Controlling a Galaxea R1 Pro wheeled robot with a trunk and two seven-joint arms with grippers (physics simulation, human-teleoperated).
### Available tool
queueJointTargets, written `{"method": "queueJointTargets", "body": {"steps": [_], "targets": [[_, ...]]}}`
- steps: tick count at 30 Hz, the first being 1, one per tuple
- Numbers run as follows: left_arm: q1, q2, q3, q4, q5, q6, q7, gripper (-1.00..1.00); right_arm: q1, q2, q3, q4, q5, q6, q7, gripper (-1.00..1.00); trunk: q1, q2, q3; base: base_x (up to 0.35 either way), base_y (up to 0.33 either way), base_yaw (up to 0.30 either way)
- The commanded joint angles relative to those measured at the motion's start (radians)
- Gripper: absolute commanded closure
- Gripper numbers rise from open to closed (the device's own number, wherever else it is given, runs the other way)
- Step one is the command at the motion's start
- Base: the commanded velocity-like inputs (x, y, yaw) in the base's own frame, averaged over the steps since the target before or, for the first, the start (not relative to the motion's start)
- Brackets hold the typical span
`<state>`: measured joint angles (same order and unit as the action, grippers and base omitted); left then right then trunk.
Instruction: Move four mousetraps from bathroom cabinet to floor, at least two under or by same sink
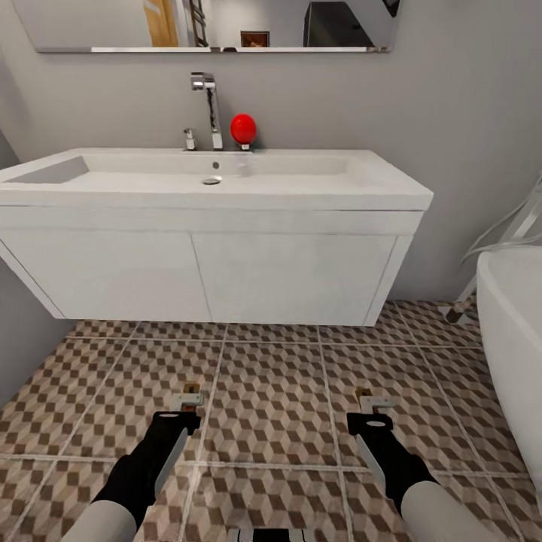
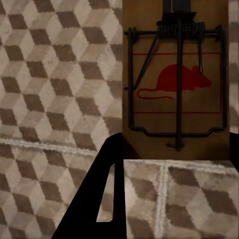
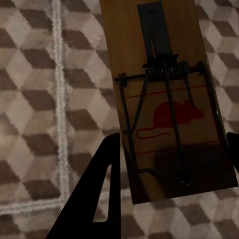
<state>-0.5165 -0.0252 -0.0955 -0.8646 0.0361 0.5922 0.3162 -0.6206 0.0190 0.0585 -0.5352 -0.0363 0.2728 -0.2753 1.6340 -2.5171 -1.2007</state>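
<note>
The white bathroom sink (image 1: pixel 226 177) with its chrome faucet (image 1: pixel 209 105) hangs on the wall ahead, over the cube-patterned bathroom floor (image 1: pixel 271 391). My left gripper (image 1: pixel 187 412) is shut on a mousetrap (image 1: pixel 190 393), held a little above the tiles in front of the vanity. In the left wrist view that mousetrap (image 2: pixel 177 84) is a wooden slab with wire parts and a red mouse print. My right gripper (image 1: pixel 370 415) is shut on a second mousetrap (image 1: pixel 367 397), which lies between its black fingers (image 3: pixel 99 194) in the right wrist view (image 3: pixel 169 109). The cabinet is in view below the sink.
A white bathtub (image 1: pixel 516 331) stands at the right, with a chrome stand (image 1: pixel 463 301) beside it. A grey wall (image 1: pixel 19 331) closes the left side. A red round object (image 1: pixel 243 128) sits on the sink's back edge. A mirror (image 1: pixel 211 26) hangs above.
</note>
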Motion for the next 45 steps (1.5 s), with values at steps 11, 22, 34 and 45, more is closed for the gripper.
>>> {"method": "queueJointTargets", "body": {"steps": [11,22,34,45], "targets": [[0.000,-0.001,-0.002,-0.006,-0.002,-0.004,0.011,1.00,-0.001,0.002,0.013,-0.001,0.006,-0.045,-0.008,1.00,0.003,-0.002,-0.028,0.000,0.000,0.000],[0.000,-0.001,0.001,-0.013,0.006,-0.010,0.009,1.00,-0.001,0.004,0.016,0.001,0.008,-0.059,-0.009,1.00,0.003,-0.002,-0.028,0.106,0.000,0.000],[0.000,-0.002,0.002,-0.011,0.011,-0.008,0.001,1.00,-0.001,0.004,0.017,0.012,0.006,-0.060,-0.007,1.00,0.003,-0.002,-0.028,0.318,0.000,0.000],[0.000,-0.002,0.003,-0.016,0.010,-0.008,0.003,1.00,-0.001,0.004,0.018,0.012,0.007,-0.060,-0.007,1.00,0.003,-0.002,-0.028,0.274,0.000,0.000]]}}
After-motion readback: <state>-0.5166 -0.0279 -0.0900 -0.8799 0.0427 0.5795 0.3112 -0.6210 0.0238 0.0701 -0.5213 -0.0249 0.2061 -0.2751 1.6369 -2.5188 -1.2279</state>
